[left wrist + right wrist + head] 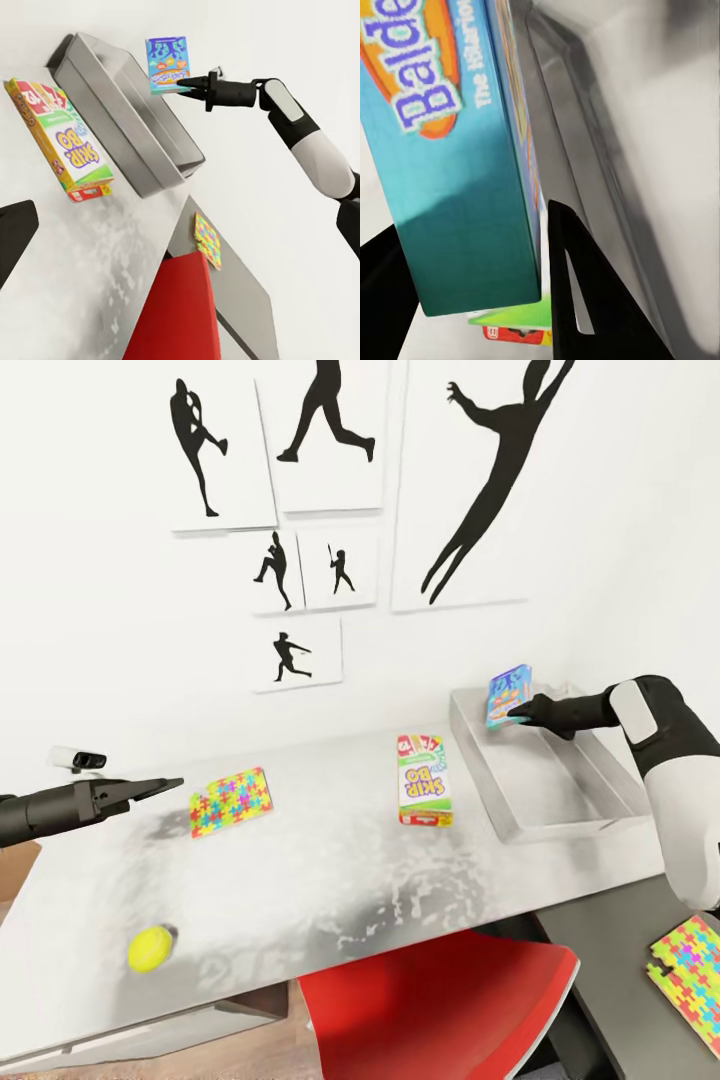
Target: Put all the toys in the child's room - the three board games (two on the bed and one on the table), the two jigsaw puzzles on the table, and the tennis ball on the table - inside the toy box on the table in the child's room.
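Holding the blue board game upright over the far end of the toy box, we have our right pincer clamped on its lower edge; in the right wrist view the two fingers press either face of the box. We judge this to be the drop-off step for this game: it hangs above the bin's far rim, not yet inside. The next move calls for lowering it toward the bin floor and tipping it flat before we let go, so it does not catch on the rim or fall behind against the wall.

Beside the bin, the green-white game with the red band lies flat on the worktop. Further along lies one jigsaw puzzle, and the tennis ball sits near the front edge. A second jigsaw puzzle rests on the dark cabinet top by our right side.

Our left pincer hovers empty near the first puzzle, its fingers wide open.
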You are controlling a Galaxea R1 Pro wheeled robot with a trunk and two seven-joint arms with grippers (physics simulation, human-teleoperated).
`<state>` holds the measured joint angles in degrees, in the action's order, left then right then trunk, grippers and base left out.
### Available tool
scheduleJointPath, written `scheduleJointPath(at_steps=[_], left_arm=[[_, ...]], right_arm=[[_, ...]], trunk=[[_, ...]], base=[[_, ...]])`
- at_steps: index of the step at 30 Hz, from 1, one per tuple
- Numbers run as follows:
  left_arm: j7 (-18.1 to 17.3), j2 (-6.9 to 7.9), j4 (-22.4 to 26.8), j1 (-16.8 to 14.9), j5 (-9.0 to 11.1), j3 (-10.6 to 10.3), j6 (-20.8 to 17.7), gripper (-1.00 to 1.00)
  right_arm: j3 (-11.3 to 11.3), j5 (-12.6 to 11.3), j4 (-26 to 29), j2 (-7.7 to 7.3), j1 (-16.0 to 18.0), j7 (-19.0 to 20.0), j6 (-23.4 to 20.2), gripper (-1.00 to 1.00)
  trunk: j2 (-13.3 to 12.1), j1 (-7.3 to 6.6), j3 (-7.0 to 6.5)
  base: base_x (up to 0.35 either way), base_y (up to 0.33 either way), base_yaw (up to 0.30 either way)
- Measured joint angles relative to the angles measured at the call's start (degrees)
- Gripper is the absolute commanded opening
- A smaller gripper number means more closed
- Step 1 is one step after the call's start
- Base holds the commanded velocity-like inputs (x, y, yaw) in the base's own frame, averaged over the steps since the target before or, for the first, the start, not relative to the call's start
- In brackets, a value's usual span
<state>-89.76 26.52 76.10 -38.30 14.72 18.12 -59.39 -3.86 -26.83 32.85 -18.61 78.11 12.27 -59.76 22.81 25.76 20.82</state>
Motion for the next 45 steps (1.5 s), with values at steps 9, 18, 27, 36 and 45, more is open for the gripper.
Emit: scheduleJointPath(at_steps=[9,18,27,36,45], left_arm=[[0.0,-0.02,0.0,-0.1,0.0,0.0,0.0,1.00],[0.0,-0.16,0.0,-0.1,0.0,0.0,0.0,1.00],[0.0,-0.15,0.0,-0.1,0.0,0.0,0.0,1.00],[0.0,-0.09,0.0,-0.1,0.0,-0.1,0.0,1.00],[0.0,-0.15,0.0,-0.1,0.0,0.0,0.0,1.00]], right_arm=[[0.0,0.1,0.1,-0.86,0.6,0.0,0.0,-1.00],[0.0,0.1,0.1,-1.18,1.7,-0.1,0.0,-1.00],[0.0,0.1,0.1,-1.19,1.8,-0.1,0.0,-1.00],[0.1,0.1,0.1,-1.27,1.8,0.0,0.0,-1.00],[0.0,0.1,0.1,-1.30,1.8,0.0,0.0,-1.00]], trunk=[[0.0,0.00,0.85],[0.0,0.00,1.69],[0.0,0.00,2.54],[0.0,0.00,3.38],[0.0,0.00,4.23]], base=[[0.000,0.000,0.000],[0.000,0.000,0.000],[0.000,0.000,0.000],[0.000,0.000,0.000],[0.000,0.000,0.000]])
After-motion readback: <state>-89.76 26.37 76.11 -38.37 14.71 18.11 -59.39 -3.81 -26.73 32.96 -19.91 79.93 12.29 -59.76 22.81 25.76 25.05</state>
